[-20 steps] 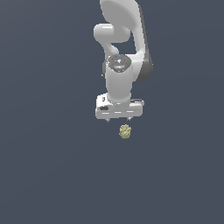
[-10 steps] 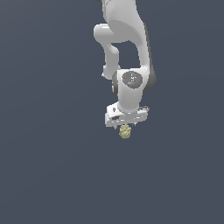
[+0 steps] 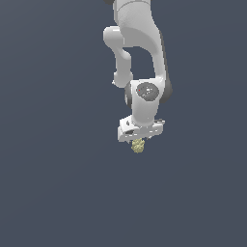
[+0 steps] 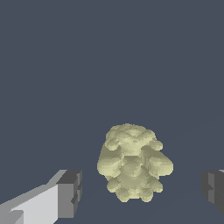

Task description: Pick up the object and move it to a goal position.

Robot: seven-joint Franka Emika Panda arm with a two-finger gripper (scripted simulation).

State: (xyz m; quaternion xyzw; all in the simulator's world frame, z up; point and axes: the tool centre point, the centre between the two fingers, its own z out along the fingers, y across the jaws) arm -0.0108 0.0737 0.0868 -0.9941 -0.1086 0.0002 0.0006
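Arm coming down in the exterior view: the white gripper (image 3: 140, 139) is sitting lower than half a second ago, its body now covering the top of the object (image 3: 138, 146), which was clear below it a second back. Dark surface (image 3: 53, 193) is lying bare out to every edge. No writing is showing anywhere. Wrist view now: fingers (image 4: 70, 192) are standing spread, the knobbly lump sitting between them, touching neither pad.

The gripper (image 3: 139, 140) hides the lump's (image 3: 138, 145) top (exterior view); wrist view's edge crops both fingers (image 4: 70, 194).
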